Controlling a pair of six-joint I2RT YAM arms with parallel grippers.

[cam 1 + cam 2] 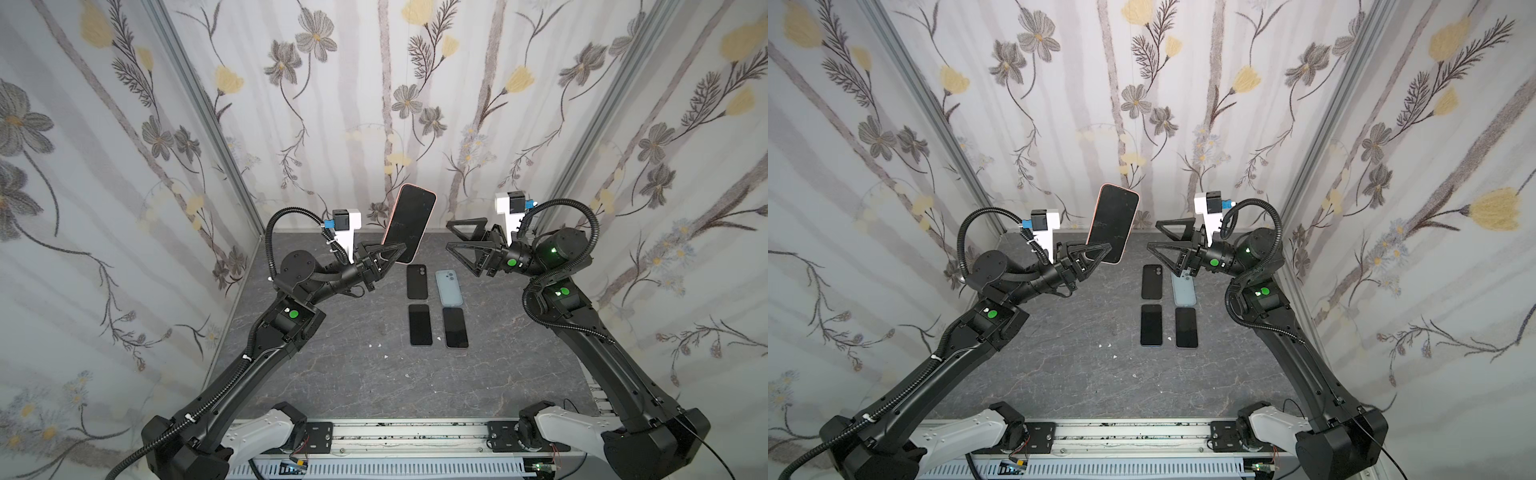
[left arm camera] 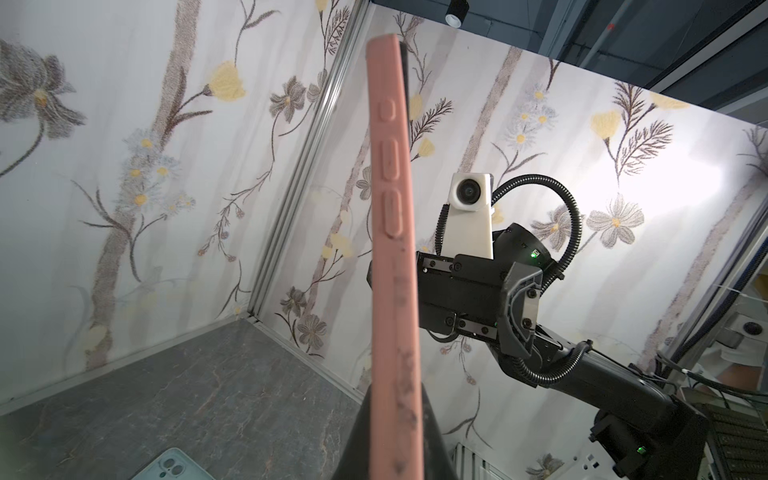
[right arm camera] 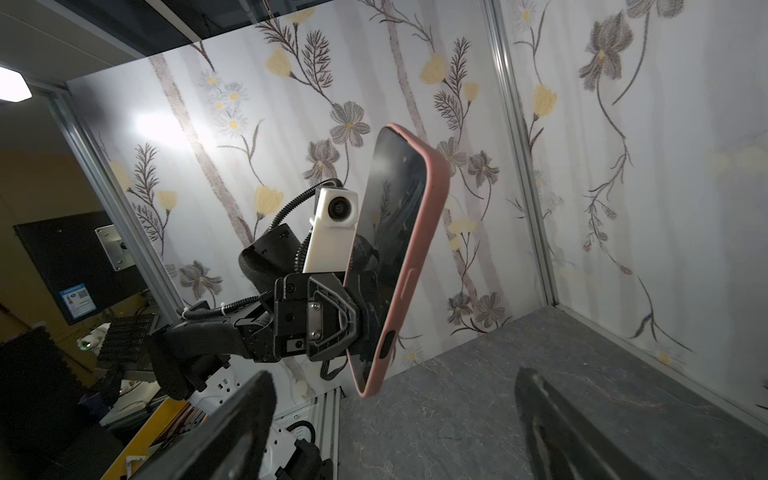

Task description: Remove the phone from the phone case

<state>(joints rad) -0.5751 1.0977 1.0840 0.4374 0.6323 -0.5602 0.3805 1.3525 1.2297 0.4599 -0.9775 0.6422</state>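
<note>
1. Bench [image 1: 332, 374] up front: spare phones [image 1: 419, 325] + cases [image 1: 417, 281] lying flat, leave those.
2. Left jaws clamped on lower end of the phone [image 1: 409, 224], still in its pink case [image 2: 392, 249], held upright off the bench.
3. Right jaws wide apart just beside it, empty. IMO hook the case's top corner & peel, don't pinch the screen.

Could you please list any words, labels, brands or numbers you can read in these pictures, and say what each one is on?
No text can be read.
The blue sticker on the black panel carries print, too small and blurred to read.
The pink phone case shows no lettering.
</note>
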